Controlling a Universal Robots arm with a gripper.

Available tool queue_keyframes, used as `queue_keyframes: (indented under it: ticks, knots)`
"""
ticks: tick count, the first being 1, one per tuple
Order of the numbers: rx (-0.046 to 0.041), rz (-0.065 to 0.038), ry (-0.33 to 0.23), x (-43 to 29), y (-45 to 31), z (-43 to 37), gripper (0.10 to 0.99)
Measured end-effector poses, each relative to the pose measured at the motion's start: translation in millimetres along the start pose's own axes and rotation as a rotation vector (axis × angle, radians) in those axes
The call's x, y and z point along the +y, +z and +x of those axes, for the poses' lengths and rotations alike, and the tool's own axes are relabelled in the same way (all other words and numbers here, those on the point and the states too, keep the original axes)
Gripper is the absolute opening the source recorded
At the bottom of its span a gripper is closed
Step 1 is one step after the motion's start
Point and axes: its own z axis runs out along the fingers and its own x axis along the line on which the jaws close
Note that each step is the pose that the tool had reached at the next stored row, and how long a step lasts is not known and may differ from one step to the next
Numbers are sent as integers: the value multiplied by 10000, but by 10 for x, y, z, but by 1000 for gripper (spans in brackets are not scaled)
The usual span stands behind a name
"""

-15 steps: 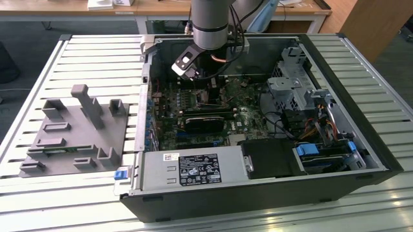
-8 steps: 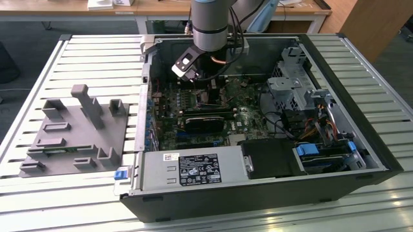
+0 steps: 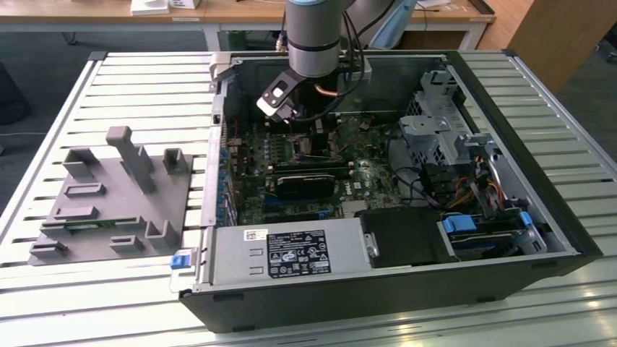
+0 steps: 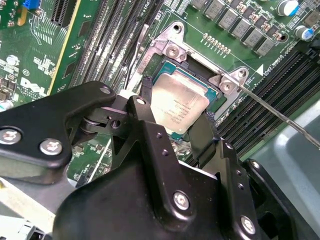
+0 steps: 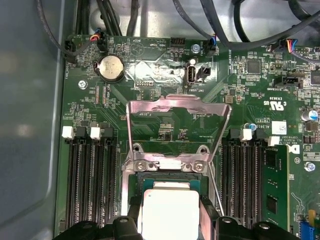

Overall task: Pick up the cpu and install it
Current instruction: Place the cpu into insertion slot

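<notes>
Beside the first wrist view's raised frame [image 5: 177, 107], the pincer [image 5: 170, 204] clasps the cpu [image 5: 169, 216].

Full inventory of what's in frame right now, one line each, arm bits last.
table: one, white slats, under everything.
tray: one, grey, on the table, on the exterior view's left of the case.
computer case: one, black, open, on the table.
power supply: one, silver-grey, inside the case.
circuit board: one, green, inside the case.
coin battery: one, silver, on the circuit board.
socket: one, dark, metal frame flipped open, on the circuit board.
cpu: one, silver top, over the socket.
arm: one, grey, reaching down into the case.
pincer: one, black, shut on the cpu's sides.
</notes>
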Motion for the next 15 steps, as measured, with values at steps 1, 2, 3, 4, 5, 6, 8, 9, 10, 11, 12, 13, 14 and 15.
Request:
queue_keyframes:
  ticks: [1, 2, 3, 4, 5, 6, 8, 9, 10, 11, 12, 13, 14, 15]
  knots:
    - [2, -1, -18, 0, 3, 0, 537]
    - [2, -2, -34, 0, 6, 1, 537]
    - [3, -2, -43, -1, 9, 2, 537]
    - [3, -1, -43, -1, 11, 2, 537]
    - [3, -1, -43, -1, 11, 2, 537]
    - [2, 0, -43, -1, 11, 2, 537]
    - [4, -1, -43, -1, 12, 3, 537]
    - [3, -1, -43, -1, 12, 3, 537]
    - [3, -1, -44, -1, 12, 2, 537]
    - [3, -1, -43, -1, 12, 2, 537]
    - [4, -1, -43, -1, 13, 3, 537]
    - [5, 0, -43, -1, 13, 3, 549]
    - [5, -1, -43, -1, 13, 3, 549]
    - [4, -2, -43, -1, 13, 3, 549]
